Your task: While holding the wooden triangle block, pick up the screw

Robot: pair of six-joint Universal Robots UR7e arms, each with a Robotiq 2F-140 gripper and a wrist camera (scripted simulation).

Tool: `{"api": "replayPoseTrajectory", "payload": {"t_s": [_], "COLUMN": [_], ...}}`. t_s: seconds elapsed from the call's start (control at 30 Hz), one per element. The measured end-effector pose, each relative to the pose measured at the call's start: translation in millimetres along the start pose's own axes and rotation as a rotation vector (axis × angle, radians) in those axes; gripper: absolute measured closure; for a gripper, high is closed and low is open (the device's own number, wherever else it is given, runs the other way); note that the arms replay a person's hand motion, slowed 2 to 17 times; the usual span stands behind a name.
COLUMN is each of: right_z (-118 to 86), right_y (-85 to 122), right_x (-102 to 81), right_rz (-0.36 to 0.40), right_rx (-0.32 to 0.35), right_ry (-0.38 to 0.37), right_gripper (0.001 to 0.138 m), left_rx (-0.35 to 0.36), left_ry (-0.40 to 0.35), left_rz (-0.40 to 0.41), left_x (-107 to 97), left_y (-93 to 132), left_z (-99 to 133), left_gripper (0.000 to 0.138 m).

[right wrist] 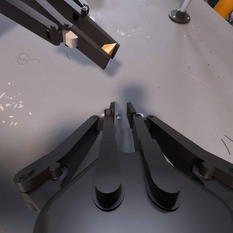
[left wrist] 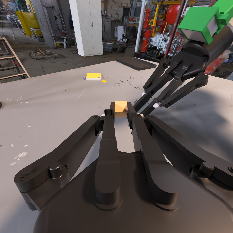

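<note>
My left gripper (left wrist: 120,107) is shut on the wooden triangle block (left wrist: 120,108), a light orange wedge, and holds it just above the grey table (left wrist: 50,113). The right wrist view shows this gripper (right wrist: 111,53) at the upper left with the block (right wrist: 109,48) between its fingertips. The screw (right wrist: 119,115), small and silver with a flat head, lies on the table between my right gripper's fingers, closer to the left finger. My right gripper (right wrist: 120,108) is open around it, with a gap on the right side. In the left wrist view the right gripper (left wrist: 140,109) reaches down beside the left one.
A yellow note pad (left wrist: 93,76) and a small yellow scrap (left wrist: 104,81) lie farther back on the table. A dark tray (left wrist: 136,63) sits at the far edge. A metal post with a round base (right wrist: 179,15) stands at the upper right of the right wrist view.
</note>
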State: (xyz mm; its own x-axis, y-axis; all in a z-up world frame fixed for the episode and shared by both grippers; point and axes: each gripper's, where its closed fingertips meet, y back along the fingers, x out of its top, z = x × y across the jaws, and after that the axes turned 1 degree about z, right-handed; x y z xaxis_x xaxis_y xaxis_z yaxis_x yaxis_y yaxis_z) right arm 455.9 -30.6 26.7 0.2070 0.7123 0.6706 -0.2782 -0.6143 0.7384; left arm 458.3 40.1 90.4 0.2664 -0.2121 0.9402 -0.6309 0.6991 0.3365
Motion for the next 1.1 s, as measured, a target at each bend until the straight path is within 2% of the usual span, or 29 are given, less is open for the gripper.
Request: {"api": "replayPoseTrajectory", "payload": {"t_s": [0.47, 0.8, 1.1], "right_z": [-1.1, -2.0, 0.2], "right_y": [-7.4, -8.5, -5.6], "right_x": [-8.6, -6.8, -5.1], "right_rz": [-0.038, -0.030, 0.005], "right_rx": [0.006, 0.009, 0.025], "right_ry": [-0.014, -0.005, -0.038], "right_gripper": [0.125, 0.129, 0.131], "left_rx": [-0.004, -0.006, -0.009], "left_ry": [-0.006, -0.006, -0.009], "left_rz": [-0.004, -0.004, -0.003], "left_x": [-0.4, -0.4, -0.2], "left_y": [-0.9, -0.9, -1.1], "left_z": [1.7, 2.0, 2.9], "left_gripper": [0.113, 0.113, 0.113]}}
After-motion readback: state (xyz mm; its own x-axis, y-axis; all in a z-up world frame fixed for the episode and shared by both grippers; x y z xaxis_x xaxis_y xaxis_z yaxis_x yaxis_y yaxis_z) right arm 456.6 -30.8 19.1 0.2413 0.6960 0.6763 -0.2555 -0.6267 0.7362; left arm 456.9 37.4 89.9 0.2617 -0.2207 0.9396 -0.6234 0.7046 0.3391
